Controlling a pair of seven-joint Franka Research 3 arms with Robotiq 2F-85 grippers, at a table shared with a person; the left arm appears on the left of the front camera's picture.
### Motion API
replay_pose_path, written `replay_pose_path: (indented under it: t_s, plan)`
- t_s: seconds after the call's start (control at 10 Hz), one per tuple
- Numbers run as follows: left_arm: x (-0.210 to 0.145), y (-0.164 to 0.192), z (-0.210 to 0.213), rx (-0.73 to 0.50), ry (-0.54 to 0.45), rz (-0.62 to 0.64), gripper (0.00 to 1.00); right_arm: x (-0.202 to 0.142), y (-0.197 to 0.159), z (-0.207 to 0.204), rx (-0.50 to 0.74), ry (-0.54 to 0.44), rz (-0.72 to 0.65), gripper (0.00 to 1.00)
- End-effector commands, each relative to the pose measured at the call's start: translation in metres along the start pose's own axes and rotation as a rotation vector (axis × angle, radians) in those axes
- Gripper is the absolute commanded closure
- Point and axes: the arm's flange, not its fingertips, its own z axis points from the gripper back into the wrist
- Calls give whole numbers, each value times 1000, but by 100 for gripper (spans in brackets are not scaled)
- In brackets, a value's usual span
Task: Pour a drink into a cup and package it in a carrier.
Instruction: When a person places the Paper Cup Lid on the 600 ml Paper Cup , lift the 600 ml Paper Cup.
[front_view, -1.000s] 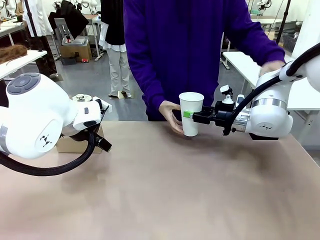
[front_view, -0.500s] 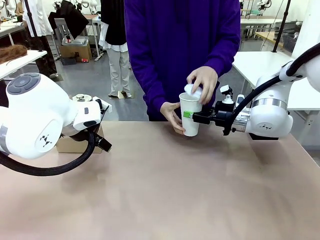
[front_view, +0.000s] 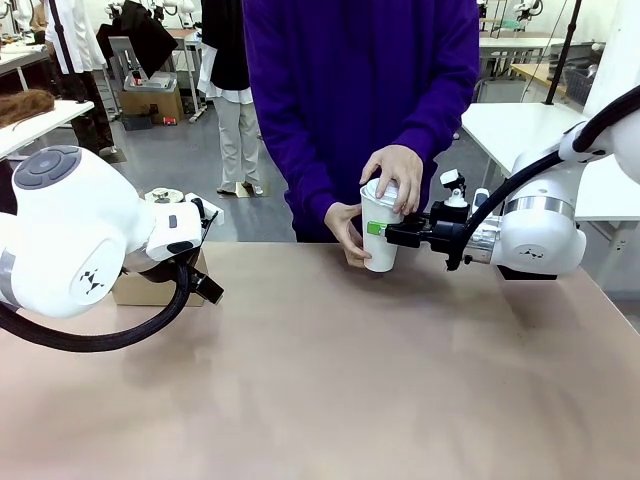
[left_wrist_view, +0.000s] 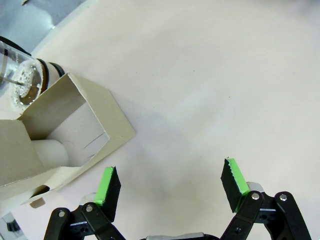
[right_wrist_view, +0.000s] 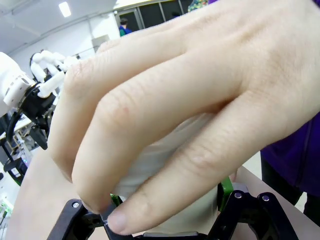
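The white paper cup (front_view: 381, 243) stands at the table's far edge, with my right gripper (front_view: 377, 230) shut on its side from the right. A person's hand (front_view: 394, 175) presses a white lid onto its rim, and the other hand (front_view: 345, 232) steadies its left side. In the right wrist view that hand (right_wrist_view: 190, 95) covers most of the cup (right_wrist_view: 167, 152) between my green pads (right_wrist_view: 225, 187). My left gripper (left_wrist_view: 170, 182) hangs open over bare table beside the brown cardboard carrier (left_wrist_view: 102, 107). A clear glass pitcher (left_wrist_view: 22, 82) stands behind the carrier; I cannot make out the drink inside it.
The carrier (front_view: 140, 291) sits at the table's left, mostly behind my left arm (front_view: 75, 235). Something white and rounded (left_wrist_view: 50, 152) lies in one of its pockets. The tan table (front_view: 330, 380) stretches open across the middle and front.
The person's far hand came in from the right with a lid and lowered it onto the cup's rim. Both grippers stayed where they were.
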Motion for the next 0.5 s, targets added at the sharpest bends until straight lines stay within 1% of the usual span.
replay_pose_path:
  t_s: [0.0, 0.4]
  plan:
    - [0, 0, 0, -2, -1, 1, 0, 2, 2, -2, -13, 5, 3, 20]
    - [0, 0, 0, -2, -1, 1, 0, 2, 2, -2, -13, 5, 3, 20]
